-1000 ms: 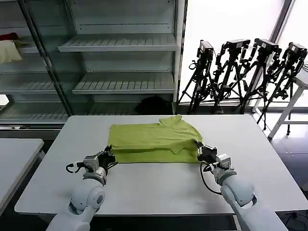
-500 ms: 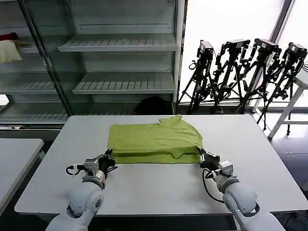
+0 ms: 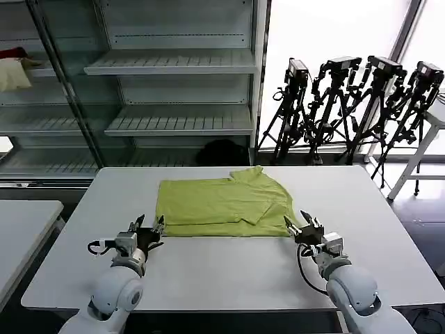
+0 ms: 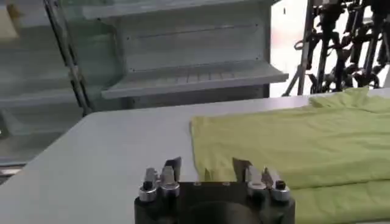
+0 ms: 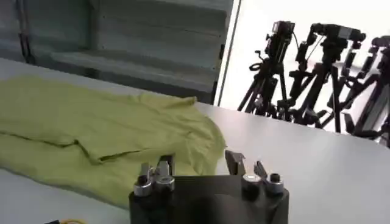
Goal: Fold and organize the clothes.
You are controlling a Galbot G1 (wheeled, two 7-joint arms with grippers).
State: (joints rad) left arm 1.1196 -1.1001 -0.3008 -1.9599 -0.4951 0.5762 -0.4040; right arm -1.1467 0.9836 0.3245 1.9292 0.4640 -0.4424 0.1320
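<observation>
Just beyond both sets of spread fingers, shirt (image 3: pixel 222 204) lies half-folded on table (image 3: pixel 229 268). Left gripper (image 3: pixel 147 225), right gripper (image 3: pixel 300 224) hold nothing. Risk: thin layers slipping apart if pinched unevenly.

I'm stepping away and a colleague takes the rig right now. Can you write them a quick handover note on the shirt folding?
Left gripper: open, holding nothing, above the table just off the near left corner of the green shirt.
Right gripper: open, holding nothing, just off the shirt's near right corner.
Shirt: lying flat mid-table, collar at the right end, its near part folded over into a band.
Done: one lengthwise fold.
Left: the remaining folds, then tidy it away.
</observation>
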